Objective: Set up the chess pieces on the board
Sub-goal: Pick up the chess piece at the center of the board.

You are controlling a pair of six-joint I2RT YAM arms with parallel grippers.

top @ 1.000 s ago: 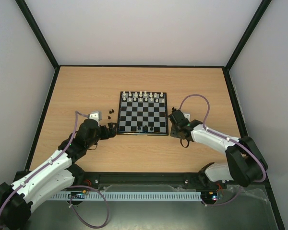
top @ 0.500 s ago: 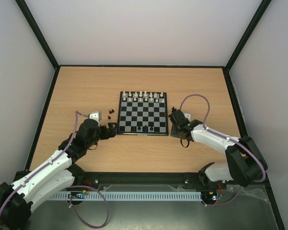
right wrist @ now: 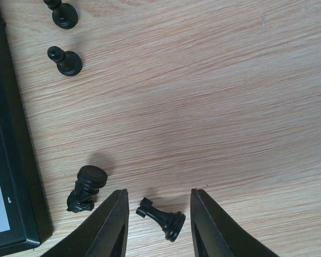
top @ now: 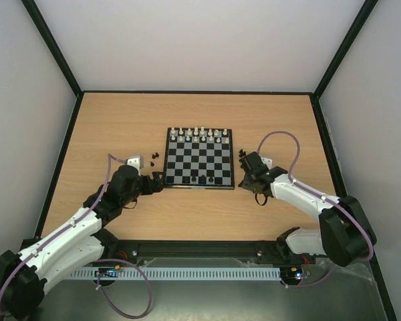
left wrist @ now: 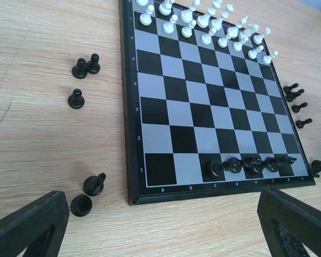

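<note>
While left gripper (left wrist: 163,201) hangs, jaws spread wide, off board (left wrist: 176,112) near-left corner, right gripper (right wrist: 159,195) jaws parted astride toppled black piece (right wrist: 161,218).

Wooden table (top: 120,120), pale walls (top: 200,40)

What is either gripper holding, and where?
Nothing. Left gripper open, empty; right gripper straddles a toppled tiny black chess piece, jaws apart, not touching it.

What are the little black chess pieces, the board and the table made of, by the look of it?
Black chess pieces: probably moulded plastic, with a slight sheen. Board: smooth printed surface with a dark border, maybe plastic or card. Table: light wood grain, possibly laminate.
</note>
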